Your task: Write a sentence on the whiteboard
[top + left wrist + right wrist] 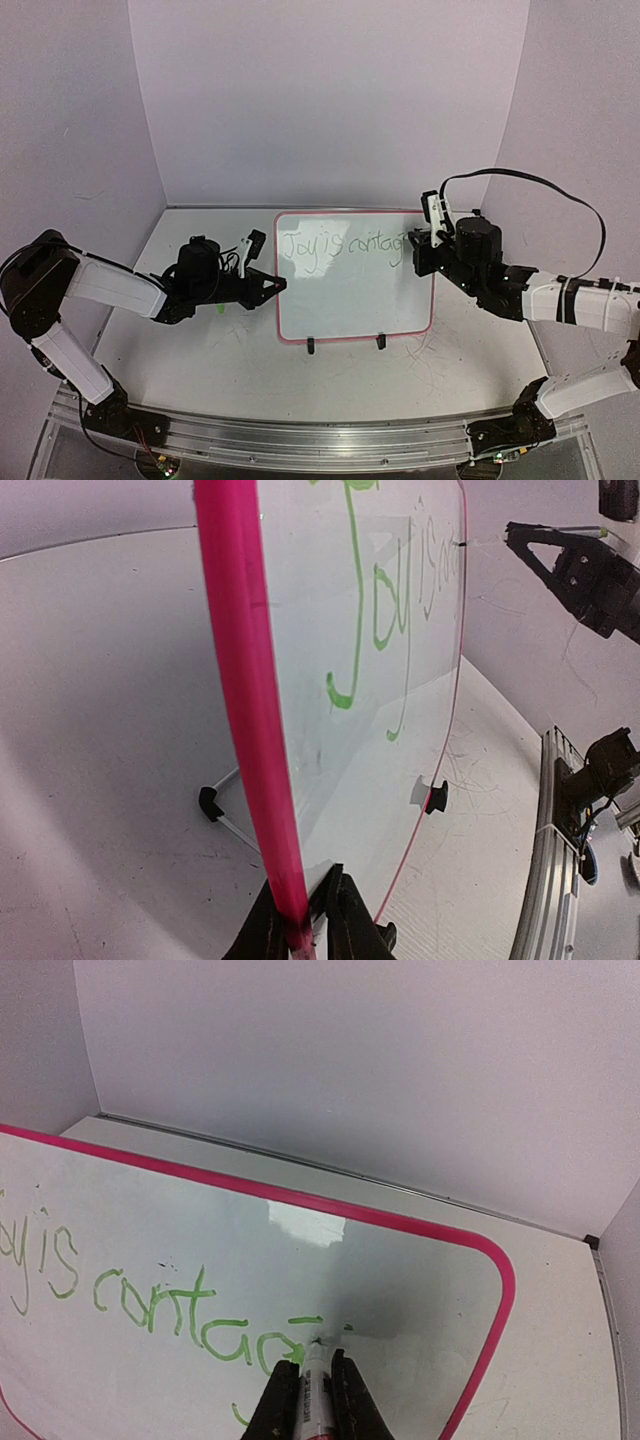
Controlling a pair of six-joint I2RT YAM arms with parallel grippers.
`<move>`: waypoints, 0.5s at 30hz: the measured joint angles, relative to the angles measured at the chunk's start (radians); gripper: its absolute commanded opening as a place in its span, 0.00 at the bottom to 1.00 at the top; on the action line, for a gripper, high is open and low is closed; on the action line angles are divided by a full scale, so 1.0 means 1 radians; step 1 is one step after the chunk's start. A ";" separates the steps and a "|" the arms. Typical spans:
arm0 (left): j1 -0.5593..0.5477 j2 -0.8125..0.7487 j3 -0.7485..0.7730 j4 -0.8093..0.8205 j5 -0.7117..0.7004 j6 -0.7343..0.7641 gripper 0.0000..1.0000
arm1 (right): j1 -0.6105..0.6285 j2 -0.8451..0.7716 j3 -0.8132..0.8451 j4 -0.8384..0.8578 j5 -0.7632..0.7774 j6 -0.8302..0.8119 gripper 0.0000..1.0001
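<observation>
Your whiteboard stands upright in the middle of the counter, facing the arms, its two black stand feet at the near edge. Your left tool is clenched on the board's left side, about halfway up, with a finger on each face of the pink rim. Your right tool is grasping a marker between its fingers. The marker's tip touches the board surface in the upper right part, close to the right rim.

The sentence runs in thin green handwriting along the top of the board, from near the left edge toward the right. You can read "Joy is contag", and the line is not yet finished. The marker tip sits just right of the last letter, under a short green stroke. In the right wrist view a bright reflection lies on the board above the writing.
</observation>
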 measured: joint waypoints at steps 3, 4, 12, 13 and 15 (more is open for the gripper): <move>0.000 0.000 0.000 0.000 0.000 0.000 0.00 | 0.000 0.000 0.000 -0.003 0.000 0.010 0.00; 0.000 0.000 0.000 0.000 0.000 0.000 0.00 | 0.000 0.000 0.000 -0.003 0.000 0.016 0.00; 0.000 0.000 0.000 0.000 0.000 0.000 0.00 | 0.000 -0.001 -0.001 -0.011 -0.002 0.049 0.00; 0.000 0.000 0.000 0.000 0.000 0.000 0.00 | 0.000 -0.002 -0.002 -0.013 -0.003 0.052 0.00; 0.000 0.000 0.000 0.000 0.000 0.000 0.00 | 0.000 -0.003 -0.004 -0.015 -0.005 0.056 0.00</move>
